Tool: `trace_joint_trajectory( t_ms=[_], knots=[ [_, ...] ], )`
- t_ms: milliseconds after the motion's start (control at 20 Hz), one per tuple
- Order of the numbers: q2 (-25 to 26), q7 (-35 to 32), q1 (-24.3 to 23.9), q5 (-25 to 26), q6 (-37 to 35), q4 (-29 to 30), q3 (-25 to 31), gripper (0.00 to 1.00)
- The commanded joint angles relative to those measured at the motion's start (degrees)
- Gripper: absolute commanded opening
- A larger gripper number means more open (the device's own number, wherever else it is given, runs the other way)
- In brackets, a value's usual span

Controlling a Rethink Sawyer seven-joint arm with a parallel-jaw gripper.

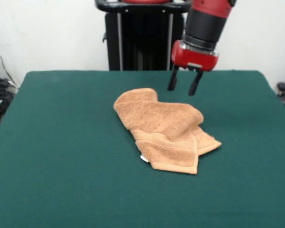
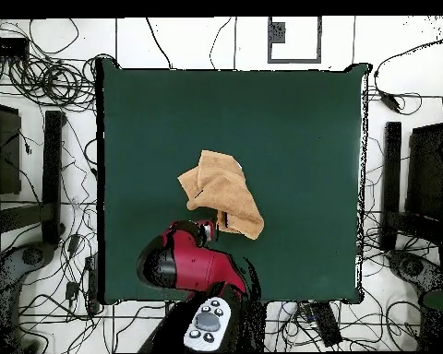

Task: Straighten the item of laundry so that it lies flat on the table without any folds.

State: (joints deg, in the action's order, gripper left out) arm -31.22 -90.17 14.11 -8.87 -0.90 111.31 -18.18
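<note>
Fingers (image 1: 170, 81) hang parted and empty above the towel (image 1: 164, 128); you risk pinching several folded layers, bunching it worse on the desk (image 1: 61, 142).

The arm (image 1: 206, 21) is cut off by the front view's top edge. In the overhead view the arm's body covers the gripper (image 2: 207, 230) and a corner of the towel (image 2: 221, 194). The towel's folds hide its underside and most of the white tag (image 1: 144, 158).

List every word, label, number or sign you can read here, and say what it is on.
None can be read.
The towel has a small white tag: too small to read.
The arm's button pad shows only blurred marks.
The table and the gripper bear no text.
</note>
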Motion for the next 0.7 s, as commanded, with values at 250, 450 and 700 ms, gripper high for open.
trace_joint_trajectory(
  t_ms=[250,450,700],
  knots=[
    [6.0,-14.2,2.0,-6.2,5.1,-7.6,3.2,1.00],
    [7.5,-14.2,1.3,-6.5,6.7,-7.9,4.4,1.00],
    [7.4,-13.9,0.5,-6.4,5.4,-7.3,6.3,1.00]
  ],
)
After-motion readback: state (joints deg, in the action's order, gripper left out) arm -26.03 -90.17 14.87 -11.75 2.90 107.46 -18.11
